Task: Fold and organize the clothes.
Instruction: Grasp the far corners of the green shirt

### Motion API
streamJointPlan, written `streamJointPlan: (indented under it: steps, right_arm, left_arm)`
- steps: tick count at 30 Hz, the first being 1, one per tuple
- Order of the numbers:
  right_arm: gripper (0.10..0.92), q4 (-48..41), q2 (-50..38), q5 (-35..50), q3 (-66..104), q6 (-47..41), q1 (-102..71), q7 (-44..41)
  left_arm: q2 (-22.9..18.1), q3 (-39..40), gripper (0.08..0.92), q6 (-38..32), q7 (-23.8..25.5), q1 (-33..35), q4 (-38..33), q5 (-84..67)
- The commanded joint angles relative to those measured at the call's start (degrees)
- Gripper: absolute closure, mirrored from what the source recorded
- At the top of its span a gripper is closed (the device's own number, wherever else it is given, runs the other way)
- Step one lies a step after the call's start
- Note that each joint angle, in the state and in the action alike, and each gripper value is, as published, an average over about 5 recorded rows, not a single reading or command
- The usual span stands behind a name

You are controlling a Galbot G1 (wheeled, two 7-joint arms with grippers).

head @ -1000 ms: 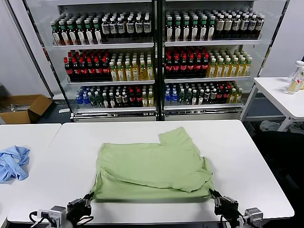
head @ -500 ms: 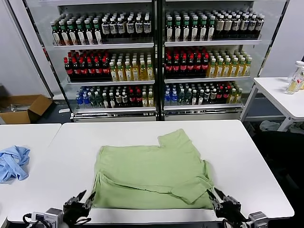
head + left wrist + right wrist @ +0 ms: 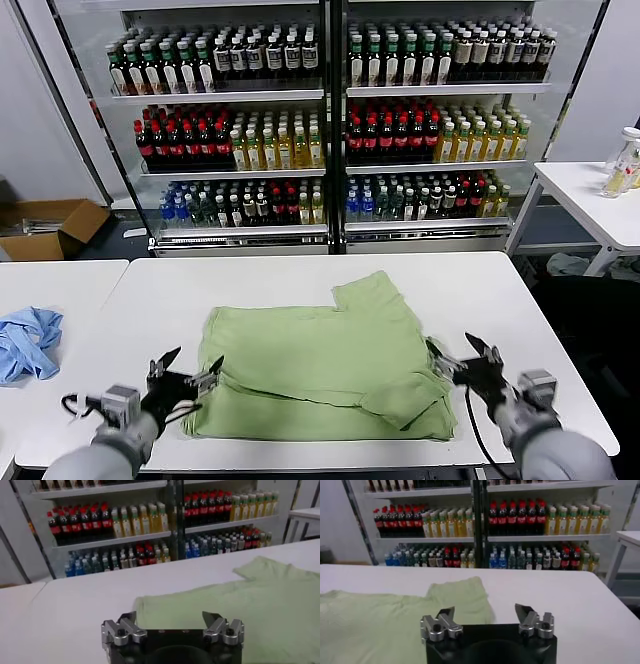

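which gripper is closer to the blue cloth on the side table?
Left. The left gripper is open at the polo shirt's near-left corner, the side where the blue cloth lies. The right gripper, also open, is at the shirt's right edge, across the whole garment.

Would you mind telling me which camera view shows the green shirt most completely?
The head view does: the whole green shirt lies on the white table between the open left gripper and open right gripper. Each wrist view shows only part of it, beyond that arm's own fingers.
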Motion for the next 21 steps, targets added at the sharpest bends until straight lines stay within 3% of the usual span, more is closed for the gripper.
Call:
streamJointPlan:
  steps: [1,10,21]
  right_arm:
    - [0.203,-18.7,3.1,1.7,-14.8,-1.5,25.9,0.9]
    - [0.203,-37.1,11.8,-1.3,-22.2,-0.8,38.3,0.3]
    - [0.203,-52.7,19.4,-8.1,-23.1,3.1,41.7,-0.7]
  left_arm:
    - [2.3,9.9,0.18,0.1,2.4,-23.8,19.6,-4.7]
    - [2.6,17.2,0.177,-0.9,6.9,-35.2,35.3,-4.5]
    - [1.2,20.5,0.177,-2.2,13.0,-40.1,45.3,-3.4]
